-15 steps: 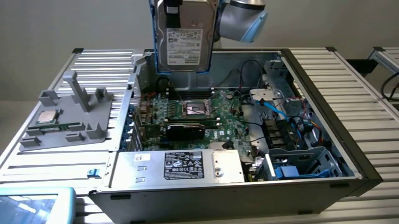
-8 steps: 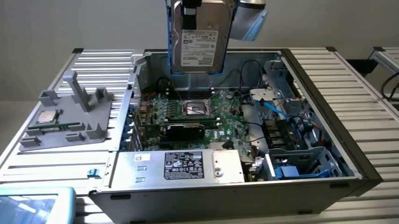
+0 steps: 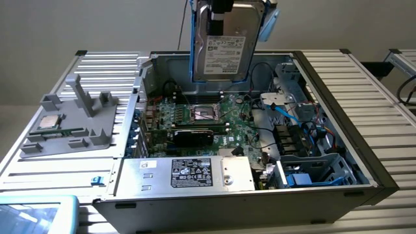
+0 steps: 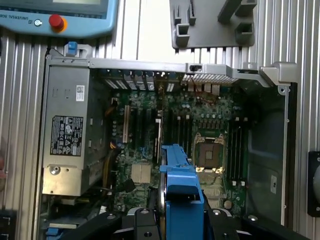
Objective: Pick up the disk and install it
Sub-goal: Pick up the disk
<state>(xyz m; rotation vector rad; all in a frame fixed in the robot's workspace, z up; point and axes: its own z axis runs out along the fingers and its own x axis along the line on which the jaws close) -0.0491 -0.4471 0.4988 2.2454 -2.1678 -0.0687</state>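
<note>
The disk point(image 3: 224, 46), a silver-grey hard drive with a white label in a blue carrier frame, hangs upright in the air above the back of the open computer case point(image 3: 338, 161). My gripper point(image 3: 221, 10) is shut on its upper end. In the wrist view the blue carrier point(image 4: 180, 182) sticks out edge-on from between the black fingers point(image 4: 142, 222), over the motherboard point(image 4: 200, 120) and close to the CPU socket point(image 4: 209, 150).
Inside the case are the motherboard point(image 3: 215, 122), a silver power supply box point(image 3: 188, 173), blue cables and a metal drive cage point(image 3: 312, 170) at the exterior view's right. A grey fixture point(image 3: 71, 126) holding a small CPU chip point(image 3: 50, 122) lies on the slatted table. A teach pendant point(image 4: 55, 15) rests near the case.
</note>
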